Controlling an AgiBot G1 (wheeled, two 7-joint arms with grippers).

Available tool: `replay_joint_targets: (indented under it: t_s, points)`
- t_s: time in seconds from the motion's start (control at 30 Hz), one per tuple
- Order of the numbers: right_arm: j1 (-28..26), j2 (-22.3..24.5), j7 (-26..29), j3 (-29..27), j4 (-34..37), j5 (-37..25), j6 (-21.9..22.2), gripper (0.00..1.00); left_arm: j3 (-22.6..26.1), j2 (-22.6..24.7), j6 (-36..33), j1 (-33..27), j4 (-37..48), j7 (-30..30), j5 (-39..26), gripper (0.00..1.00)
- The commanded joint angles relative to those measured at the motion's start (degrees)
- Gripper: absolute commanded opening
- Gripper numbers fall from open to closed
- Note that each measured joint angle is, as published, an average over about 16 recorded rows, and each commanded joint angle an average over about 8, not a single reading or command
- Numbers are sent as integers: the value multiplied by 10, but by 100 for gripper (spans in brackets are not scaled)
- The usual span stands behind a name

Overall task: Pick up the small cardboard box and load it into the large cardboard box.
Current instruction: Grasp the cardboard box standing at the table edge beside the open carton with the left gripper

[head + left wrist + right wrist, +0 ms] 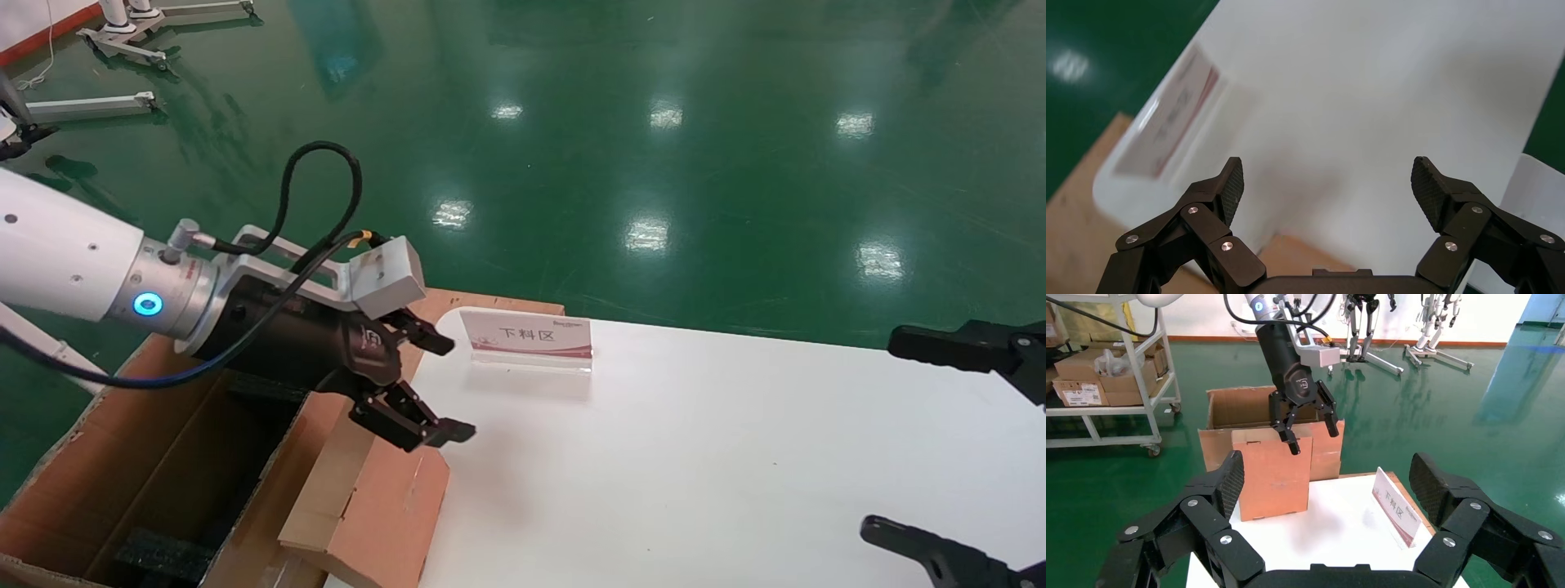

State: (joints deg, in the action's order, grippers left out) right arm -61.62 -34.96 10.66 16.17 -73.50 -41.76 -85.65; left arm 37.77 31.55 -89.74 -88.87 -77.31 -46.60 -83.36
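Observation:
The small cardboard box (384, 514) stands on edge at the white table's left edge, beside the large cardboard box (122, 474), which is open with black foam inside. My left gripper (453, 388) is open and empty, just above the small box's top edge and not touching it. In the right wrist view the small box (1272, 471) stands upright in front of the large box (1236, 407), with the left gripper (1313, 438) over it. In the left wrist view my left gripper (1327, 184) shows wide-open jaws over the table. My right gripper (907, 445) is open and empty at the right.
A clear-stand sign with red print (527, 335) stands on the white table (695, 457) near its far left corner; it also shows in the right wrist view (1396, 505). A metal shelf cart with cartons (1107, 386) stands on the green floor beyond.

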Motion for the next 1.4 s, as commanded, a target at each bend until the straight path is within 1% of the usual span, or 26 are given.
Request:
replay_joint_targets:
  t_s: [0.03, 0.2, 0.4, 0.63, 0.8, 1.1, 1.4]
  points:
    - [0, 0, 0, 0, 0, 0, 0, 100, 19, 1, -3, -17, -1, -24, -18, 100]
    - [0, 0, 0, 0, 0, 0, 0, 100, 72, 5, -3, -62, -3, -79, -52, 100]
    - [0, 0, 0, 1, 0, 0, 0, 100, 132, 11, -4, -109, -3, -153, -74, 100]
    - [0, 0, 0, 1, 0, 1, 0, 100, 206, 18, -4, -157, -4, -242, -84, 100]
    - [0, 0, -1, 1, 0, 1, 0, 100, 247, 20, 0, -181, -4, -292, -82, 100]
    - [0, 1, -1, 1, 0, 1, 1, 100, 314, 39, 1, -224, -6, -333, -98, 100]
    - [0, 1, -1, 2, 0, 1, 1, 100, 380, 46, -1, -265, -6, -365, -83, 100]
